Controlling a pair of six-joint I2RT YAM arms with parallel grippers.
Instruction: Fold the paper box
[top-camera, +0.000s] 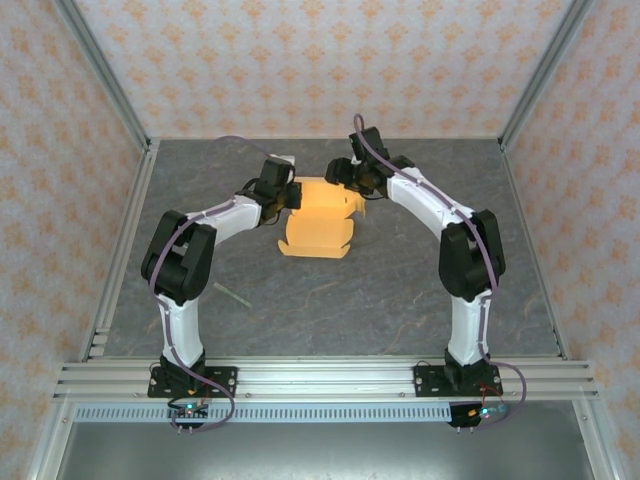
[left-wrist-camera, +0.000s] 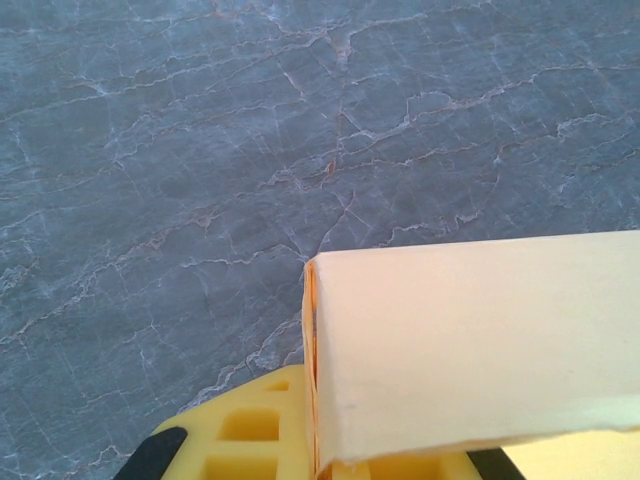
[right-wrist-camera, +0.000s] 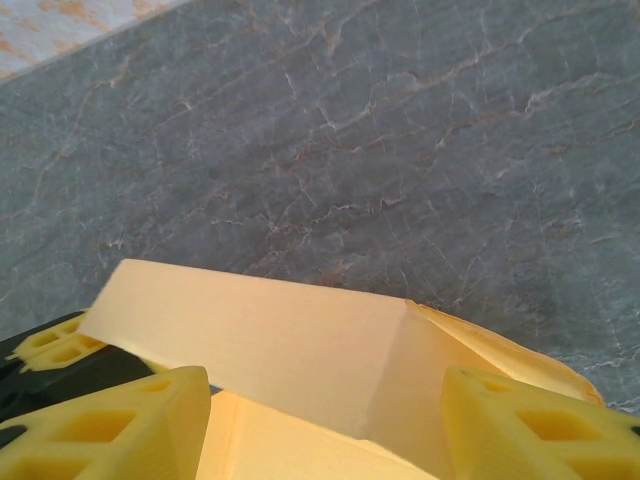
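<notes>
We pinch the paper box (top-camera: 320, 225) by its left edge in our left end effector (top-camera: 293, 196), while our right end effector (right-wrist-camera: 325, 400) straddles the raised fold, jaws wide.

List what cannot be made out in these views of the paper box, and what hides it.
- Top external: fingertips of the left end effector and their contact with the paper box, covered by the wrist.
- Left wrist: the table beyond the box, behind its raised panel.
- Right wrist: finger bases of the right end effector, cut off by the bottom edge.
- Top external: thin pale strip by the left arm, too small to identify.
</notes>
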